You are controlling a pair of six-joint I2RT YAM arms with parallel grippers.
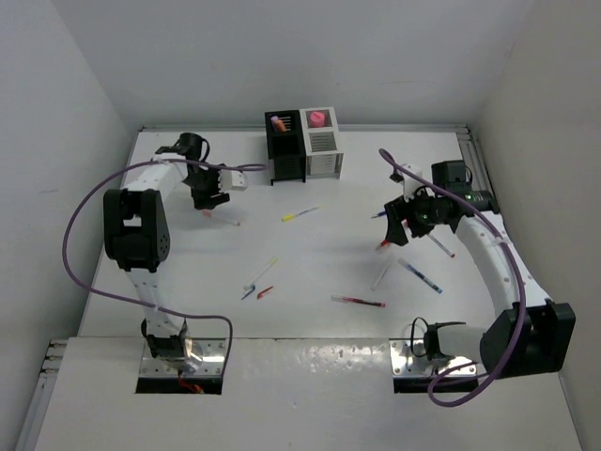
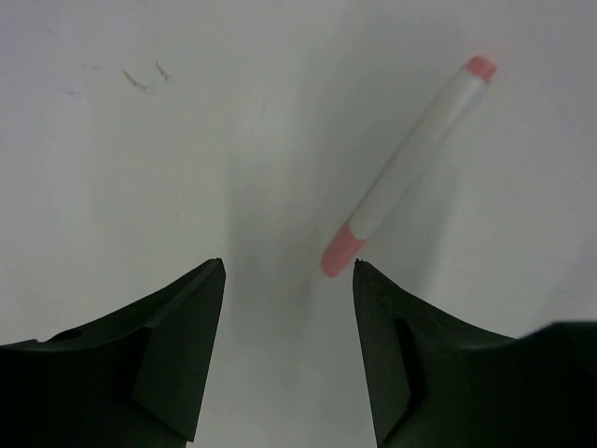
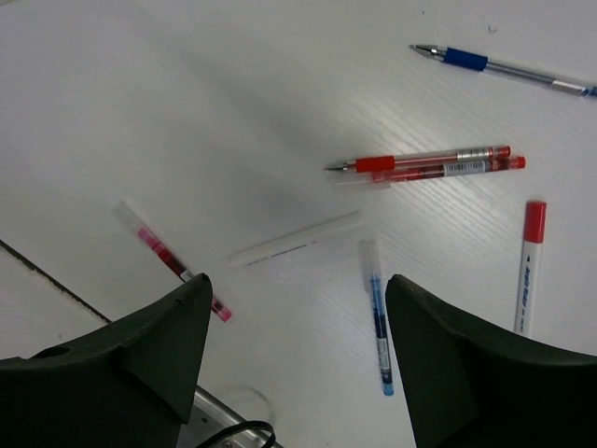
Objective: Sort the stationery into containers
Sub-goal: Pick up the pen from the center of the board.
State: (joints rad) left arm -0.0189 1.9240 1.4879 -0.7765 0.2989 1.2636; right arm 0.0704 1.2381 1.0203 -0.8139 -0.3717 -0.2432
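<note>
Both arms reach across the worktop, left gripper part-open, empty, above one pink-tipped pen near its left edge, right gripper wide, empty, near the right edge, about ten pens scattered, two holders at the far edge.

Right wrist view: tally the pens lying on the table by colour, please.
Red pens, apparently two lying together: 2
Blue pen: 1
White marker with red cap: 1
Clear blue-ink refill: 1
Clear pink-ink refill: 1
Plain white stick: 1
Total: 7
</note>
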